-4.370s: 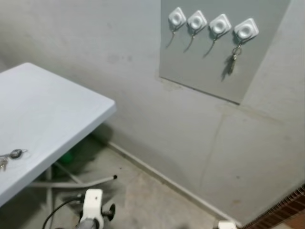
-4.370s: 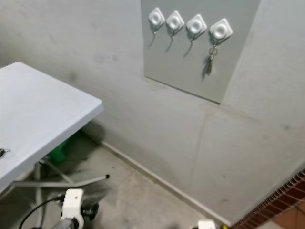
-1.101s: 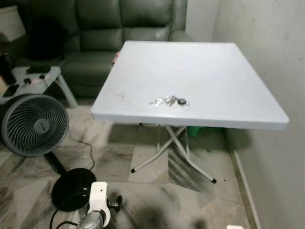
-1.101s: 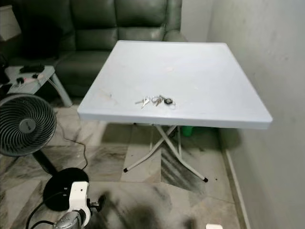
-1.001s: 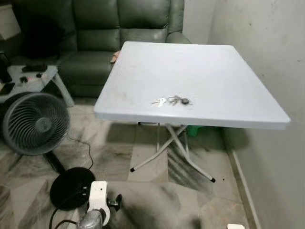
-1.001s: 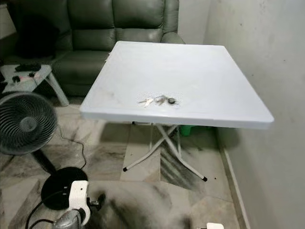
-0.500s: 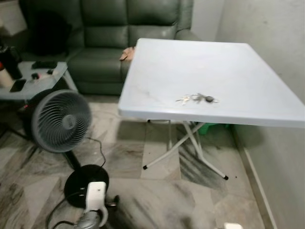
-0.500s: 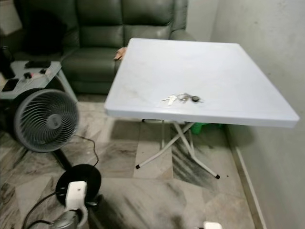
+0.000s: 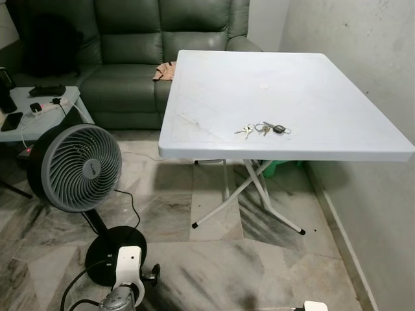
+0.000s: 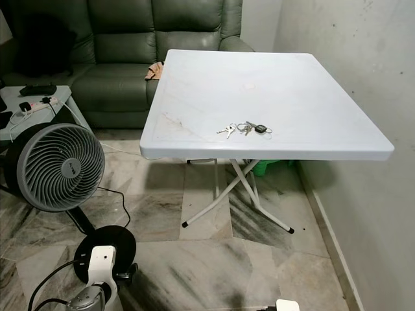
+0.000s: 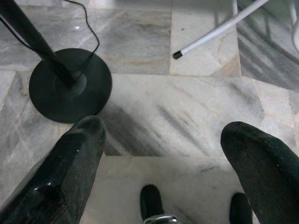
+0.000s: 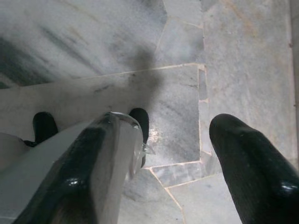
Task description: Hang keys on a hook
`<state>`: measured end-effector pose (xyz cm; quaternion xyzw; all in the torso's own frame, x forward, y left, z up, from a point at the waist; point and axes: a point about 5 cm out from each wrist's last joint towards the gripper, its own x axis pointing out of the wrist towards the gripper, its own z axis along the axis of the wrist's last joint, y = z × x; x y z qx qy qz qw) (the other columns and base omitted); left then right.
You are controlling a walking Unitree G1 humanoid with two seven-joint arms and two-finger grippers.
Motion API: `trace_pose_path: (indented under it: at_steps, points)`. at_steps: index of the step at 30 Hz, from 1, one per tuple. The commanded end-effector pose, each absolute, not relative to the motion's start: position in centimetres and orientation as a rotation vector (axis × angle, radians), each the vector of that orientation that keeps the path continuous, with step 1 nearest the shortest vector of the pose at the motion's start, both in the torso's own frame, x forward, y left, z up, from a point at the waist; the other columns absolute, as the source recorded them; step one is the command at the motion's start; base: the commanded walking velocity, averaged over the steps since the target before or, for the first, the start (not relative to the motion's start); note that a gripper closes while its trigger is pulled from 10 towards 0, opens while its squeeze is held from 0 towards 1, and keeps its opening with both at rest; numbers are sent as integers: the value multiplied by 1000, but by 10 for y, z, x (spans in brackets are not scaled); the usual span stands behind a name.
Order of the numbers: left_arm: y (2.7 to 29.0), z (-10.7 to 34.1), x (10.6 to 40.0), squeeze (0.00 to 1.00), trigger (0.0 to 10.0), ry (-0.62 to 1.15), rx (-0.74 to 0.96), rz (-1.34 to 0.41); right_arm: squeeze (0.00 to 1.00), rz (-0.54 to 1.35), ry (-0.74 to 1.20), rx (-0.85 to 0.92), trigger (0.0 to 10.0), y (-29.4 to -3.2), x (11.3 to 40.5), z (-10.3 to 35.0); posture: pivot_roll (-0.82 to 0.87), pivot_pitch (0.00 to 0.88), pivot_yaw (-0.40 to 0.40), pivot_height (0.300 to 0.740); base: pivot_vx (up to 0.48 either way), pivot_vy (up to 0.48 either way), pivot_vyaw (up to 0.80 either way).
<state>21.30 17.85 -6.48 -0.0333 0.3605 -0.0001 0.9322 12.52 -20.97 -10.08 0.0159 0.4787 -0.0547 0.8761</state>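
Ahead of me stands a white folding table (image 9: 311, 97) with the keys (image 9: 262, 129) near its front edge, well apart from both grippers. My left gripper (image 11: 163, 140) hangs spread wide over marble floor (image 11: 187, 107); my right gripper (image 12: 177, 149) likewise gapes.

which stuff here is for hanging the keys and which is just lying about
For the job:
keys, lying near the front edge of the white table
left gripper and right gripper, both open, low over the floor

Lying about:
standing fan
green sofa
side table with small items
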Motion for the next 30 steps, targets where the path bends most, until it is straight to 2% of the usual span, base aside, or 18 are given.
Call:
trace_pose_path:
  at_steps: [1, 18, 30]
  points:
    - [181, -62, 217, 0, 10000, 721, -59, -7, 1000, -122, 969, 39, 10000, -212, 132, -98, -35, 0, 14, 732, 0, 0, 0]
    - [180, -60, 219, 0, 10000, 706, -62, -12, 1000, -103, 920, 54, 10000, -208, 144, -94, -31, 0, 13, 732, 0, 0, 0]
    - [178, -41, 240, 0, 10000, 538, -101, -60, 1000, -4, 718, 65, 10000, -198, 178, -75, -35, 0, 18, 732, 0, 0, 0]
